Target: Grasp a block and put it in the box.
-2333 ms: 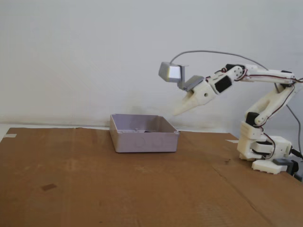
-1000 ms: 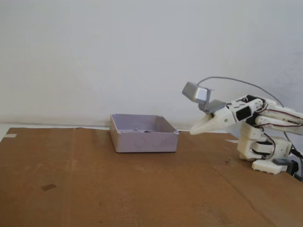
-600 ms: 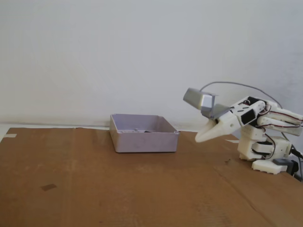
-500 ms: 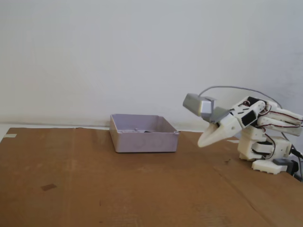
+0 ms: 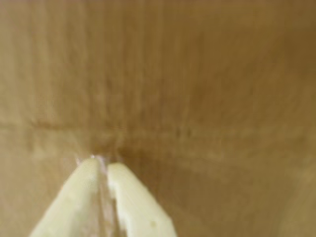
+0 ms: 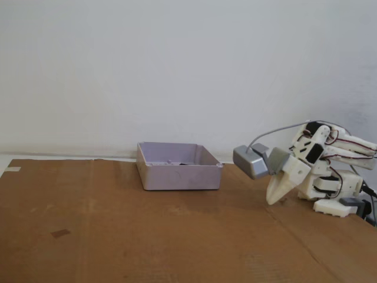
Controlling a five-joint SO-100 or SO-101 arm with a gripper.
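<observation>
The gripper point(image 6: 272, 201) points down at the brown cardboard point(image 6: 118, 236), its two fingers pressed together and holding nothing. The block point(image 6: 184, 163) lies inside the box point(image 6: 178, 175), well apart from the gripper.

arm point(image 6: 321, 159) cream-white plastic, blocky segments, black servo faces set in joints. thin red and dark wires loop along upper links. gripper point(image 6: 271, 201) pale cream, two tapered pointed fingers point(image 5: 81, 197). shiny grey camera housing point(image 6: 251, 162) just above gripper, grey cable arcing back from it. white base point(image 6: 336, 197), small grey part beside it.
</observation>
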